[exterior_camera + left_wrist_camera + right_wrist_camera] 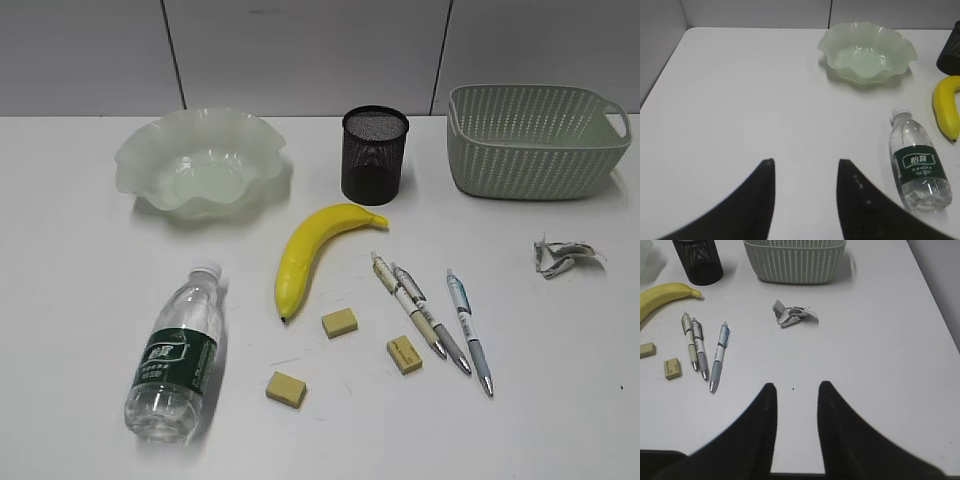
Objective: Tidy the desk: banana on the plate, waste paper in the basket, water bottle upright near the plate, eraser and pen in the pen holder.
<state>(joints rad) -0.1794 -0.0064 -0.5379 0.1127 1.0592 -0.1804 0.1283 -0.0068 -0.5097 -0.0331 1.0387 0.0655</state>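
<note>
Nearest up front, the water bottle [176,358] lies on its side on the bench [80,270], banana [312,254] beside it, plate [200,160] behind. Left gripper [805,162] and right gripper [796,386] both hang spread, holding nothing.

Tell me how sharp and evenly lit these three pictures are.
Exterior view: even soft light, sharp, faint shadows under the banana and water bottle. Left wrist view: left hand a dark blurred silhouette, plate slightly soft. Right wrist view: right hand likewise dark, waste paper clear.
</note>
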